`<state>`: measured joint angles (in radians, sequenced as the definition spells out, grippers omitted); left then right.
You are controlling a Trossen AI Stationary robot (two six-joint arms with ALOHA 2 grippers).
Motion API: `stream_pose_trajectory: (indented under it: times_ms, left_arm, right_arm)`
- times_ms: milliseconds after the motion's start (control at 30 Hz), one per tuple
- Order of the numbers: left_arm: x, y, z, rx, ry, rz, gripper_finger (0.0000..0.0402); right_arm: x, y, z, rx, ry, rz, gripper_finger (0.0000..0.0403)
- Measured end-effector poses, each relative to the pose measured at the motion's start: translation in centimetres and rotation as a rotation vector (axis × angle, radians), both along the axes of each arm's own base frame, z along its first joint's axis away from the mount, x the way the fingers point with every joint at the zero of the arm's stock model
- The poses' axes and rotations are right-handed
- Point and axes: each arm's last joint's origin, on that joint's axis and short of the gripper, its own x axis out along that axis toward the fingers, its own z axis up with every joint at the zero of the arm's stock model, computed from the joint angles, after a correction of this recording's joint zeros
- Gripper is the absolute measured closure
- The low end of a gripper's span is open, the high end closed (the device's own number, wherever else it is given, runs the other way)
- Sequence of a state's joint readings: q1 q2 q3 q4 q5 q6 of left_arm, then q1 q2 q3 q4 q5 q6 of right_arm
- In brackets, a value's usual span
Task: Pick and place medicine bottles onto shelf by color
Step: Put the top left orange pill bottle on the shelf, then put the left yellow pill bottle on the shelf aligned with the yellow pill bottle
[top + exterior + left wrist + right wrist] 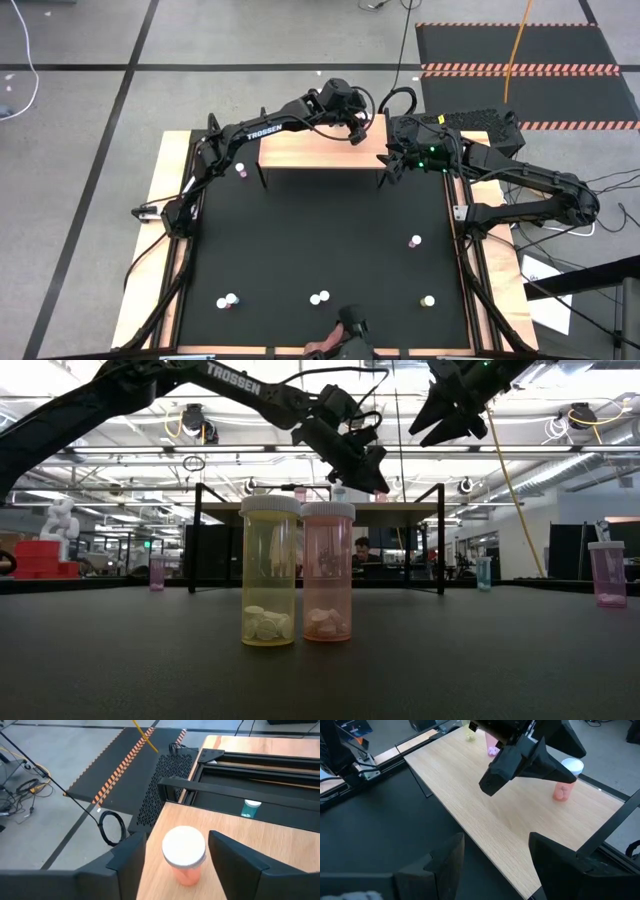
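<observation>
The light-wood shelf [310,150] stands on black legs at the table's far side. A pink medicine bottle [184,855] with a white cap stands upright on its base near the shelf's right end. My left gripper [358,130] is open, with one finger on each side of the bottle and a gap showing beside the cap. My right gripper [391,162] hovers open and holds nothing just off the shelf's right end. Other bottles stand on the black table, among them a yellow [269,572] and pink pair [328,572] near the front edge.
A pink bottle [240,171] stands left of the shelf and another [415,241] at mid-right. Two pairs [228,300] [320,297] and one single bottle [428,300] stand along the near side. A blue-green bottle [250,808] stands beyond the shelf's right end. Wooden strips [165,190] edge the table.
</observation>
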<state>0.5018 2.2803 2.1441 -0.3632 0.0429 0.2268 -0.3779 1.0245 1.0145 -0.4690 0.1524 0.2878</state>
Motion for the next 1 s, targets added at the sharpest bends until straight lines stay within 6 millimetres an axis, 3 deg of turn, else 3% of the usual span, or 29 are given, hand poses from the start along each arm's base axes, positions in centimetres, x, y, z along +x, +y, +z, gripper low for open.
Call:
stream_pose_trajectory:
  times_ms: [233,467,800,1000]
  left_arm:
    - [-0.5,-0.3,1.3,-0.003,-0.01,0.005,0.0147]
    - [-2.6,-2.5,6.3,0.059,-0.025,-0.037,0.0127]
    - [-10.3,-7.9,17.6,0.162,-0.146,-0.081,0.0128]
    - [-14.3,-10.5,21.7,0.204,-0.222,-0.095,0.0128]
  right_arm:
    - [0.0,0.0,0.0,0.0,0.0,0.0,0.0184]
    - [0.0,0.0,0.0,-0.001,0.0,0.0,0.0184]
    - [0.6,-0.1,0.4,0.009,-0.071,0.043,0.0184]
    - [1.4,-0.2,0.9,-0.014,-0.151,0.126,0.0184]
